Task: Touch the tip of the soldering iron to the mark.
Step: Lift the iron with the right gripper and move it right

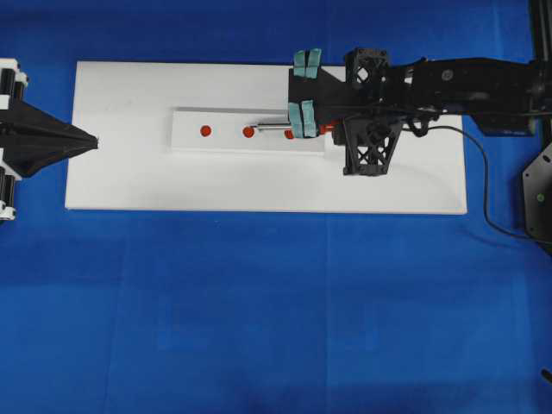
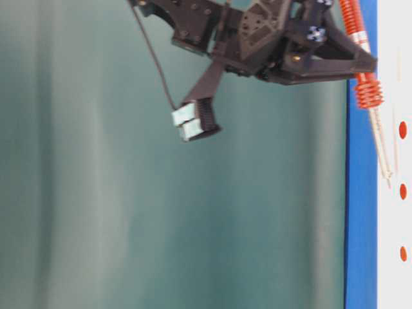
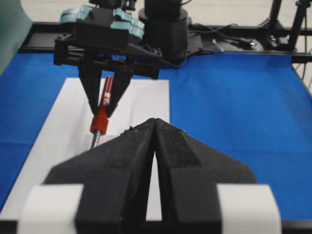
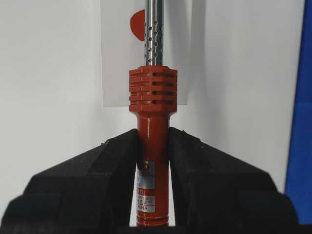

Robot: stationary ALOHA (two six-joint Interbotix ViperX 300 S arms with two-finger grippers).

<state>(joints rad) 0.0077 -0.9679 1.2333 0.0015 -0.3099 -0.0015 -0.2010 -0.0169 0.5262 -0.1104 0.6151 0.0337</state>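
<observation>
Red-orange plastic fills the right wrist view: the soldering iron [image 4: 152, 146] is pinched by its handle between the two black fingers of the right gripper [image 4: 153, 161], which is clamped on it well behind the ribbed collar, presumably so the hot silver shaft stays clear of the pads and points freely ahead. In the overhead view the iron [image 1: 272, 127] lies along a narrow white strip [image 1: 224, 142] that sits on a larger white board [image 1: 259, 185] over blue cloth, its tip reaching left toward the middle red mark [image 1: 248, 132] of three dots; whether the tip touches that mark cannot be told from here. The side view suggests the shaft slants down toward the strip, a pose suited to a light dab. The left gripper [image 3: 153, 161] hovers high above the board's left edge, its jaws pressed together and holding nothing, apparently parked out of the way.
</observation>
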